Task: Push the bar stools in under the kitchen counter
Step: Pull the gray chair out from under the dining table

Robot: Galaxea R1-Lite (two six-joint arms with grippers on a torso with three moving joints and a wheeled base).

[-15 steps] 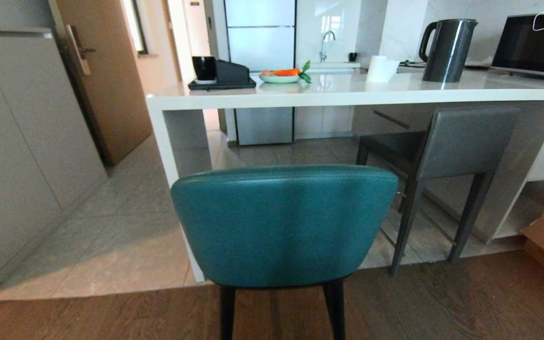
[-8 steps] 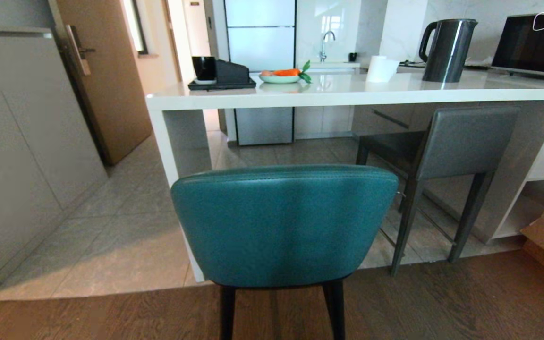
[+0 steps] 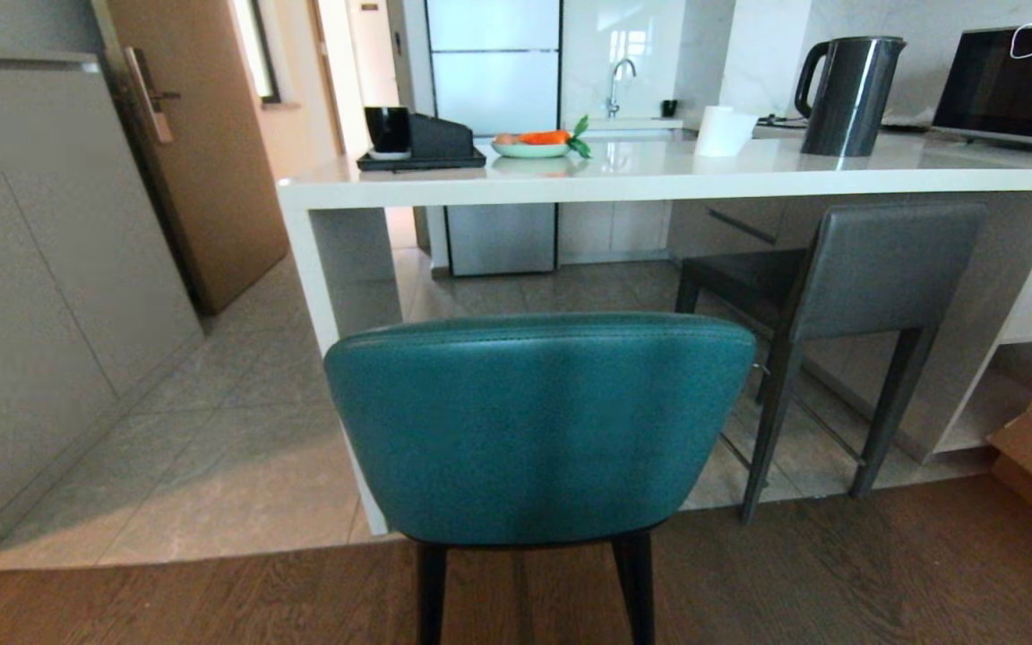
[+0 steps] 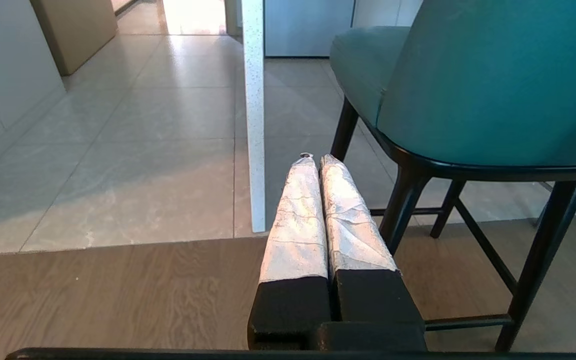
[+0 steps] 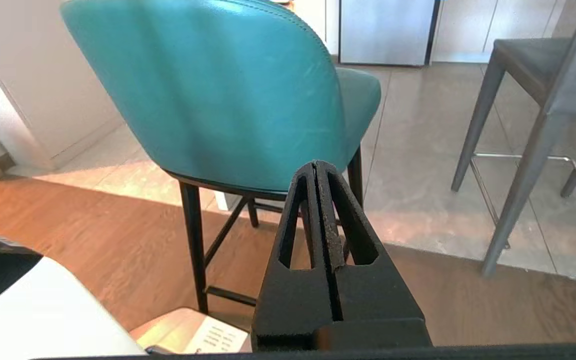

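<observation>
Grey floor tiles (image 3: pixel 238 466) gave way to wood flooring (image 3: pixel 838 573) in the head view, where the teal stool (image 3: pixel 538 425) stood nearest, its back outside the kitchen counter (image 3: pixel 659 175). The dark grey stool (image 3: pixel 874 269) sat to its right, seat tucked beneath the slab. A black kettle (image 3: pixel 847 94) and a plate of produce (image 3: pixel 534 143) rested on top.

From the left wrist, the left gripper (image 4: pixel 316 160) hung low beside the teal stool's legs, its wrapped fingers pressed together, holding nothing.

From the right wrist, the right gripper (image 5: pixel 316 164) pointed at the teal back, jaws closed and empty.
</observation>
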